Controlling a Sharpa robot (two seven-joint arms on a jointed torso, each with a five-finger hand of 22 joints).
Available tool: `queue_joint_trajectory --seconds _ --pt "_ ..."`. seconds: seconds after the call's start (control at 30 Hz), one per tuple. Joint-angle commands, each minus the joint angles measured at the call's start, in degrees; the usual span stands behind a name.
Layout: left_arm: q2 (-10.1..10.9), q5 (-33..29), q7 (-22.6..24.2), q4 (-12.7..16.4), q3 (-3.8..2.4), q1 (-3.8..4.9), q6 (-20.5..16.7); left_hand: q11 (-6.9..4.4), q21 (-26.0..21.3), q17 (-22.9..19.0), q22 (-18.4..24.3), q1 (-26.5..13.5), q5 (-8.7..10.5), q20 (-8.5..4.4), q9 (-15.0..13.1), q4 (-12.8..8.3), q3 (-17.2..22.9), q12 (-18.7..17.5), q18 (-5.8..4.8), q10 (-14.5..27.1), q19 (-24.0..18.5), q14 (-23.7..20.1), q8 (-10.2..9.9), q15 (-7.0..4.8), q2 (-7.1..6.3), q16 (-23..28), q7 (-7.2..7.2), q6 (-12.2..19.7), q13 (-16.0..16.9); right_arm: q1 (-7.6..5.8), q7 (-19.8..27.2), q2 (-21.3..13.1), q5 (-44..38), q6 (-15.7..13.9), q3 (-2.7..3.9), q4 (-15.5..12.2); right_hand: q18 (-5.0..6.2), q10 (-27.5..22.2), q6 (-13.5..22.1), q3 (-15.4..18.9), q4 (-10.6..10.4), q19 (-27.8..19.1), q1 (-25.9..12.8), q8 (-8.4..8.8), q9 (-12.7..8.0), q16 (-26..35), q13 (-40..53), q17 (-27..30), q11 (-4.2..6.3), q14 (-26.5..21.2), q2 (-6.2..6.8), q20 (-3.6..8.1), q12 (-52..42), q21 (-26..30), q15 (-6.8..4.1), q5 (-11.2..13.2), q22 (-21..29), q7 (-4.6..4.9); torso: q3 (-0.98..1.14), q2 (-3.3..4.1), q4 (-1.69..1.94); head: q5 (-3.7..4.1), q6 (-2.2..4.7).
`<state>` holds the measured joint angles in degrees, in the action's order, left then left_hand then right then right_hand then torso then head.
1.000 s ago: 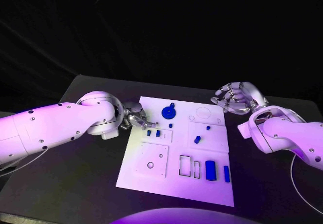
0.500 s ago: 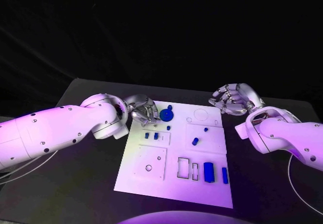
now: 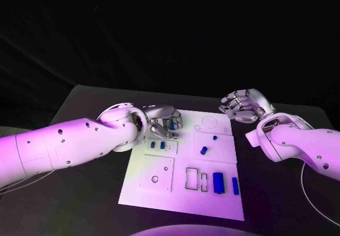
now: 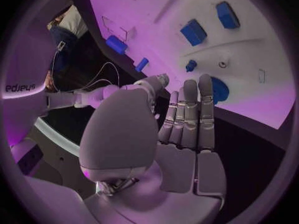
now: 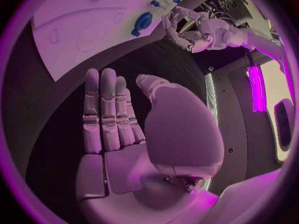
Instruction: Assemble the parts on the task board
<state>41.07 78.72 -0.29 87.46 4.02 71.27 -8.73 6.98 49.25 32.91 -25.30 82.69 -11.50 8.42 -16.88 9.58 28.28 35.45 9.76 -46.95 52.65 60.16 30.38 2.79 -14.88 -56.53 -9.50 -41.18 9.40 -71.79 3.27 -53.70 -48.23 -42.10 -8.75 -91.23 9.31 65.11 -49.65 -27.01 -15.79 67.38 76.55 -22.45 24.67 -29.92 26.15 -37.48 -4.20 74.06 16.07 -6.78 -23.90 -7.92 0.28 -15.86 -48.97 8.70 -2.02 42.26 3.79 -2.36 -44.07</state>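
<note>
The white task board [image 3: 159, 189] lies in the middle of the black table. My left hand [image 3: 162, 121] hovers over the board's far left corner, fingers partly curled and together, holding nothing. Its fingertips [image 4: 206, 82] reach the edge of a round blue disc [image 4: 219, 90], which the hand partly hides in the head view. Two small blue blocks [image 3: 157, 145] sit just in front of that hand. A blue peg [image 3: 203, 150] lies mid-board, and two long blue bars [image 3: 219, 183] stand at the near right. My right hand [image 3: 244, 104] floats off the board's far right corner, empty, fingers [image 5: 102, 109] partly curled.
Outlined square and rectangular recesses [image 3: 192, 178] mark the board's near half, and circles [image 3: 210, 120] mark its far edge. Bare black table [image 3: 78, 196] surrounds the board. From the right wrist view the left hand [image 5: 190, 32] shows beyond the disc [image 5: 142, 22].
My left hand has moved rightward from the board's left edge onto its far left corner, now covering part of the blue disc. The right hand has stayed in place.
</note>
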Motion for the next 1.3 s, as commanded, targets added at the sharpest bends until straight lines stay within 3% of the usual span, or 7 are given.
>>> queue_joint_trajectory --seconds 0.03,0.5,1.3 --pt "-1.1 9.9 2.7 -0.7 0.09 -0.04 2.8 -0.06 0.6 0.5 -0.2 -0.6 0.35 0.04 0.7 0.3 -1.2 -0.6 0.71 -0.5 0.5 0.5 -0.6 0.13 -0.58 -1.6 0.28 -0.8 -0.6 0.02 1.6 0.1 0.0 1.4 0.00 0.1 1.05 0.4 -0.3 -0.2 0.2 -0.6 0.1 0.71 -0.2 1.6 -1.5 0.0 -0.17 -0.1 0.28 -0.28 1.2 0.7 0.38 0.2 0.8 0.12 0.03 -0.01 0.05 -0.04 -0.03" --pt "-4.3 14.6 -0.4 -3.7 0.21 -0.07 7.4 -0.31 4.1 2.1 -2.4 0.0 0.16 -0.25 2.7 0.2 -1.8 -1.1 0.75 -1.7 2.2 2.1 -2.3 -0.14 0.35 -9.0 0.90 -4.1 -1.9 0.03 2.7 0.3 0.4 2.3 0.00 0.3 1.05 1.6 -1.7 -1.4 0.9 -2.3 0.0 4.80 -1.0 10.8 -10.9 2.1 -1.36 -1.2 -0.05 -1.61 9.0 3.6 1.71 0.2 5.5 1.10 0.05 0.01 0.00 -0.12 -0.07" --pt "-6.4 15.4 -2.4 -6.7 0.22 -0.04 10.2 -0.65 9.1 8.3 -5.8 1.4 0.21 -0.60 4.1 -1.4 1.8 -1.7 0.78 -3.6 1.7 5.7 -4.0 -0.45 1.50 -16.5 0.54 -7.1 -3.1 0.02 2.6 0.3 0.5 2.2 0.00 0.0 1.05 2.0 -1.8 -1.2 1.1 -2.4 -0.4 5.57 -1.1 12.0 -12.2 2.4 -1.53 -1.0 0.07 -1.78 9.9 3.8 1.88 0.2 6.2 1.28 0.01 -0.01 0.04 0.01 -0.41"
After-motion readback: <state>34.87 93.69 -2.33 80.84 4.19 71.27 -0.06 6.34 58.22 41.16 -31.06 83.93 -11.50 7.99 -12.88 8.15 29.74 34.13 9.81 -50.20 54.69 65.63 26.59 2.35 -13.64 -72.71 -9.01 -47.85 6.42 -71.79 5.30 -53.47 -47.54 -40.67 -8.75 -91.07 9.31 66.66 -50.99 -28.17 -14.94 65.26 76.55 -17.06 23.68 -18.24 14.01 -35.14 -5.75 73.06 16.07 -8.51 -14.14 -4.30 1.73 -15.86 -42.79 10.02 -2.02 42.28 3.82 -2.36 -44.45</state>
